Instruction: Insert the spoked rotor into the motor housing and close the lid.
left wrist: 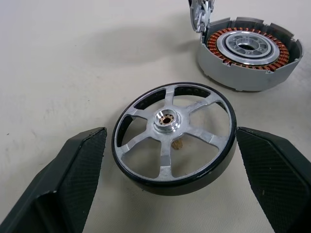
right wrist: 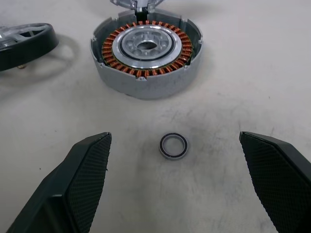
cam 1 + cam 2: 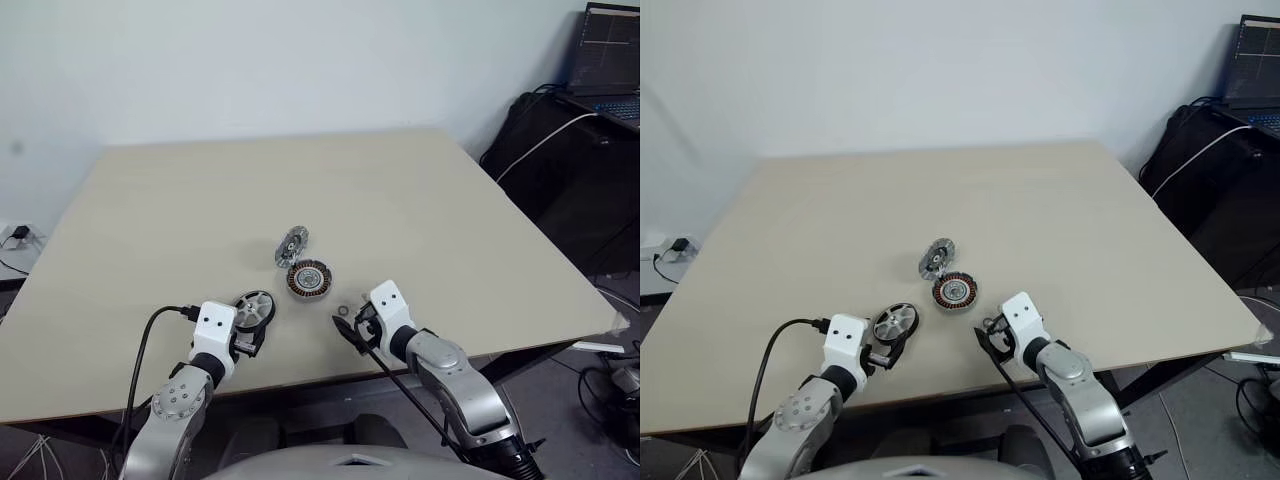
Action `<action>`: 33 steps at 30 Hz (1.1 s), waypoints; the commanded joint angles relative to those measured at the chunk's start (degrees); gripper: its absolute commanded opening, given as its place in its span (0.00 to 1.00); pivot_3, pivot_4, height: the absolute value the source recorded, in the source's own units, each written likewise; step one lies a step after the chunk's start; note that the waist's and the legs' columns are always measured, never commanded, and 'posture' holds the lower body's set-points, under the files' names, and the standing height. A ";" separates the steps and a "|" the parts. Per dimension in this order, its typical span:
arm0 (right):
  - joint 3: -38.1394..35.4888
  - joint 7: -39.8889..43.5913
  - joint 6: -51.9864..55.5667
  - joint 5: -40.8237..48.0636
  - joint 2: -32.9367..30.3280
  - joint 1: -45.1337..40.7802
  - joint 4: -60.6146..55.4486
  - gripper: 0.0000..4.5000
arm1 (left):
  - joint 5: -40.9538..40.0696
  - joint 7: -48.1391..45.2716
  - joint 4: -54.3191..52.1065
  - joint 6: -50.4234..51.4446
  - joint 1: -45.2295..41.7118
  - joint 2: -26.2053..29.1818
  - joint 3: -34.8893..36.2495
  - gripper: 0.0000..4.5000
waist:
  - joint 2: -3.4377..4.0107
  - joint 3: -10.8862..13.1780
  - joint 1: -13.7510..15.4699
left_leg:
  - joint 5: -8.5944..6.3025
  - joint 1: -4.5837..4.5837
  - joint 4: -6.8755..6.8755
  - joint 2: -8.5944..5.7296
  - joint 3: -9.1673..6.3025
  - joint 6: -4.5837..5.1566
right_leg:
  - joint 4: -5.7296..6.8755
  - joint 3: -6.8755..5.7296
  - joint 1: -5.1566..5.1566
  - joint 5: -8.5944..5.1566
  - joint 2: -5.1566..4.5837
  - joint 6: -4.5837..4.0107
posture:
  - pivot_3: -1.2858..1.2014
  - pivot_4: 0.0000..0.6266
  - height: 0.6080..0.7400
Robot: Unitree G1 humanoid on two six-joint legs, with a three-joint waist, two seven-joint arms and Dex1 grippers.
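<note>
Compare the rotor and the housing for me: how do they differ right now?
The rotor is an open dark-rimmed wheel with silvery spokes; the housing is a grey walled cup ringed with copper windings. The rotor sits between the open left hand's fingers; the housing stands apart from both hands. The lid leans at the housing, not the rotor. Both are round, but only the housing lies flat on the table.

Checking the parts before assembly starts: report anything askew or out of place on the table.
The lid is not lying flat: it stands tilted, propped against the far side of the motor housing. A small loose ring lies by itself on the table in front of the housing. The spoked rotor sits tilted on its shaft and looks undamaged.
</note>
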 commanded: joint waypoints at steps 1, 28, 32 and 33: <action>-0.47 -0.30 -1.26 -0.18 0.25 -1.11 -1.11 1.00 | -0.58 -0.23 -1.24 -0.75 -0.73 -0.31 0.96 0.99 | 0.00 0.00 0.00 | 0.00 0.00 0.00 0.00 0.00 0.00 | 0.00 0.00 0.00 0.00 0.00 0.00 | 0.52 0.00 1.00; 0.57 -4.93 -6.87 -4.12 6.27 -6.47 12.59 1.00 | -0.19 0.92 -0.75 -0.41 -1.05 -1.24 0.50 0.99 | 0.01 0.00 -0.09 | 0.02 -0.01 -0.02 -0.04 0.01 0.02 | 0.00 0.01 -0.01 0.16 0.21 -0.25 | 0.52 0.00 1.00; 0.56 -4.25 -6.94 -4.03 6.05 -6.22 15.56 0.91 | -0.12 0.89 -0.80 -0.40 -0.94 -1.34 0.46 1.00 | 0.03 0.00 -0.14 | 0.02 0.00 -0.02 -0.02 0.00 0.02 | 0.02 0.01 -0.02 0.16 0.22 -0.26 | 0.52 0.00 1.00; 0.80 -3.84 -6.81 -4.03 5.78 -5.83 15.98 0.87 | -0.12 0.83 -0.86 -0.40 -0.89 -1.32 0.41 1.00 | 0.05 -0.01 -0.14 | 0.02 0.00 -0.02 -0.02 0.00 0.02 | 0.02 0.01 -0.02 0.16 0.22 -0.26 | 0.52 0.00 1.00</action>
